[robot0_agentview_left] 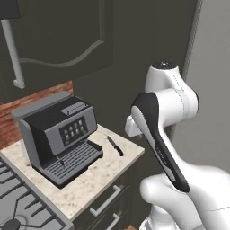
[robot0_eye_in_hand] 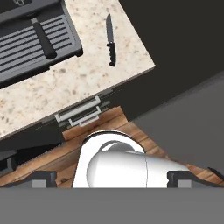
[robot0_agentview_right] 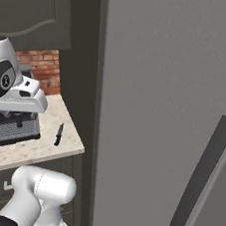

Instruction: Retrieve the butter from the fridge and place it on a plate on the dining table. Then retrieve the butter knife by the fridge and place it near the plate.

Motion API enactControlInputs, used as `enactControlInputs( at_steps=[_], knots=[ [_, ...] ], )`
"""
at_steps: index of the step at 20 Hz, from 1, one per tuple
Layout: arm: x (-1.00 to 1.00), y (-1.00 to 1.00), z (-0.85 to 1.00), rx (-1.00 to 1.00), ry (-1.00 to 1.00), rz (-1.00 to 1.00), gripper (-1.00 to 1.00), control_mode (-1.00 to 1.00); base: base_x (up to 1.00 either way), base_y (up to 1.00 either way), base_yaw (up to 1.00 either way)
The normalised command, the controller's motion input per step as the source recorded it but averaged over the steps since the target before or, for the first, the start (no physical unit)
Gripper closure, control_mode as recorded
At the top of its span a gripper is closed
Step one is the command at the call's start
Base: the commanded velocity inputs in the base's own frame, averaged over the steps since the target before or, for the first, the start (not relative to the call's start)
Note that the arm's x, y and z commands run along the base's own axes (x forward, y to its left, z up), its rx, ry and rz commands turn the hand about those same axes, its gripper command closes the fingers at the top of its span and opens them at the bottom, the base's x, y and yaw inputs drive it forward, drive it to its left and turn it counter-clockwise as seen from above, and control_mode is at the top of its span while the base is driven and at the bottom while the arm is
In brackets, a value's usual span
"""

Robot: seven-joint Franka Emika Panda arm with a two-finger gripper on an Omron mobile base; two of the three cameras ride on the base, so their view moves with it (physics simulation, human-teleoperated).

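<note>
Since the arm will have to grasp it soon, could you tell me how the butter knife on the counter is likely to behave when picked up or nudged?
The butter knife looks slim and rigid, so probably stiff and light. It lies flat on the speckled counter, so the fingers may struggle to get under it, and a nudge would likely slide or spin it. It rests near the counter's corner, so a push could send it off.
</note>
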Motion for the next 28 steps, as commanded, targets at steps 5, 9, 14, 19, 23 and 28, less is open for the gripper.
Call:
enactControlInputs(
  at_steps=[5, 9, 14, 19, 23, 28],
  knots=[
    [0.04, 0.00, -0.08, 0.00, -0.03, -0.02, -1.00, -1.00, 0.02, 0.00, 0.00],
    [0.13, 0.00, -0.41, 0.01, -0.15, -0.04, -1.00, -1.00, 0.00, 0.00, 0.00],
    [0.23, 0.00, -0.51, 0.01, -0.13, -0.04, -1.00, -1.00, 0.00, 0.00, 0.00],
    [0.62, -0.02, -0.42, 0.01, -0.09, 0.00, -1.00, -1.00, 0.00, 0.00, 0.00],
    [0.72, -0.05, -0.44, 0.00, 0.00, 0.00, -1.00, -1.00, 0.00, 0.00, 0.00],
    [0.56, 0.03, -0.45, 0.02, 0.00, 0.00, -1.00, -1.00, 0.00, 0.00, 0.00]
  ],
)
